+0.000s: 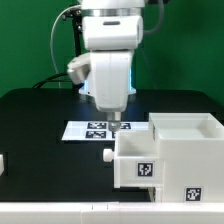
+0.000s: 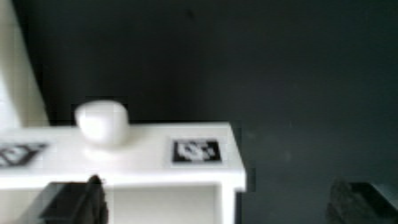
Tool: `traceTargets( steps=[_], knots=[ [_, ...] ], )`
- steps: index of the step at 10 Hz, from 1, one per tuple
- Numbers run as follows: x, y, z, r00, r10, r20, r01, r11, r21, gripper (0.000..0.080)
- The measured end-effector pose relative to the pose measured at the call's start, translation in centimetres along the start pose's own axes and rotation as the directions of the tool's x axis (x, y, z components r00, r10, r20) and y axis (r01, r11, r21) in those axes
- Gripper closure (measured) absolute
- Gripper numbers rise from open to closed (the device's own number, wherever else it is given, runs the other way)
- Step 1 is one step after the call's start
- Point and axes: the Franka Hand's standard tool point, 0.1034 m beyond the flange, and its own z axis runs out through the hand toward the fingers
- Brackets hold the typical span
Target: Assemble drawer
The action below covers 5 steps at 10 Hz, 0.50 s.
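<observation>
The large white drawer shell (image 1: 190, 150) stands at the exterior view's right, with a tag on its front. A smaller white tray (image 1: 135, 160) sits against its left side, and the tray's round knob (image 1: 108, 155) points to the exterior view's left. My gripper (image 1: 113, 126) hangs just above the knob end of the tray, open and empty. In the wrist view the tray wall (image 2: 160, 150) with its knob (image 2: 102, 122) and tags lies below the gripper (image 2: 217, 203). One finger (image 2: 71, 200) is over the tray and the other (image 2: 365, 200) is over the black table.
The marker board (image 1: 85, 130) lies flat on the black table behind the tray, partly hidden by my gripper. A small white piece (image 1: 2, 162) is cut off at the exterior view's left edge. A pale strip (image 1: 60, 212) runs along the table's front.
</observation>
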Motion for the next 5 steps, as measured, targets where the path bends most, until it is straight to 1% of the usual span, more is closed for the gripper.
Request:
traceTargets(
  steps=[1, 2, 3, 4, 5],
  knots=[
    [-1.5, 0.1, 0.6, 1.0, -0.023, -0.003, 0.023, 1.0, 0.008, 0.0164],
    [-2.6, 0.3, 1.8, 1.0, -0.025, -0.01, 0.025, 0.999, 0.02, 0.0152],
    [-2.7, 0.3, 2.7, 1.0, -0.019, -0.019, 0.019, 1.0, 0.025, 0.0152],
    [-2.3, 0.0, 3.6, 1.0, -0.013, -0.026, 0.014, 0.999, 0.03, 0.015],
    [-1.7, -0.3, 3.9, 1.0, -0.008, -0.029, 0.009, 0.999, 0.037, 0.015]
  ],
)
